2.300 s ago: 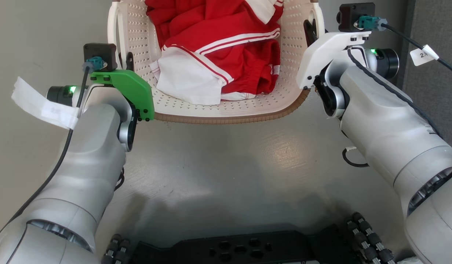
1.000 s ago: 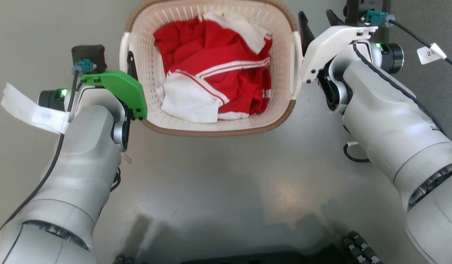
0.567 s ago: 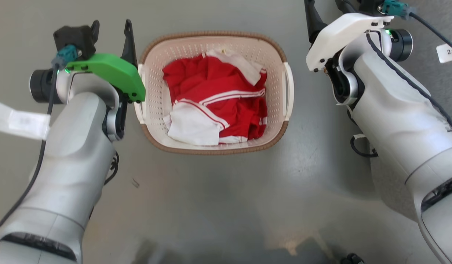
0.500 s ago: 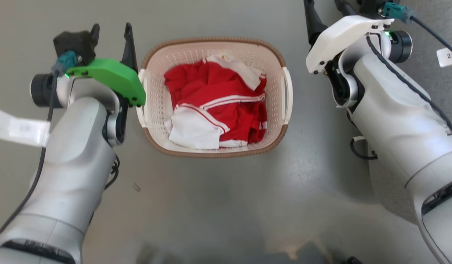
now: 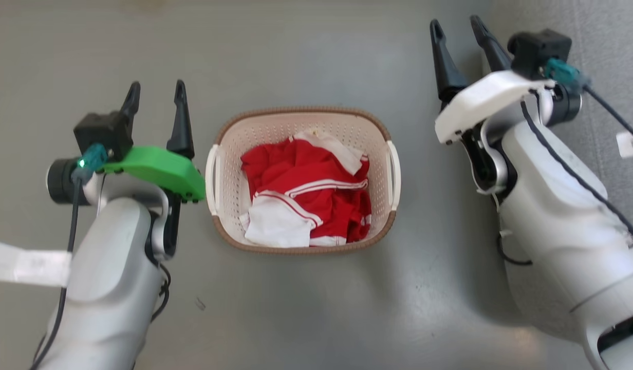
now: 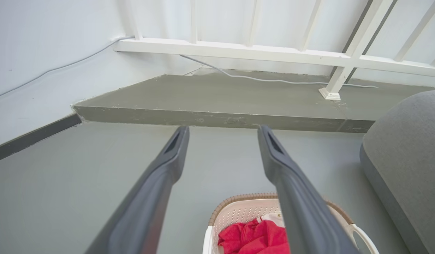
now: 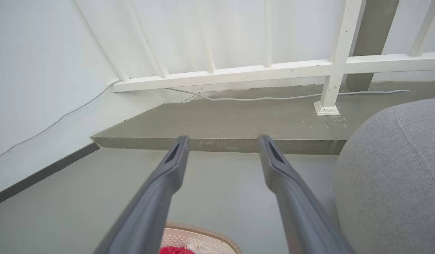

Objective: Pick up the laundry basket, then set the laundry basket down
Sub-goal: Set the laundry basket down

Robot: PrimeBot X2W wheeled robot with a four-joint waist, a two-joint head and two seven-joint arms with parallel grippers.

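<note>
L gripper (image 5: 157, 86) sits upper-left in head view, fingers spread apart, pointing up-frame. R gripper (image 5: 454, 21) is upper right, fingers also apart. L forearm (image 5: 111, 288) & R forearm (image 5: 558, 216) rise from the bottom corners. Green cover (image 5: 157, 169) on L wrist, white cover (image 5: 481, 95) on R.

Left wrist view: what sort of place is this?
Likely a home-style room: a laundry basket of red and white clothes on a grey floor, a white railing on a raised step, a grey cushioned seat.
</note>
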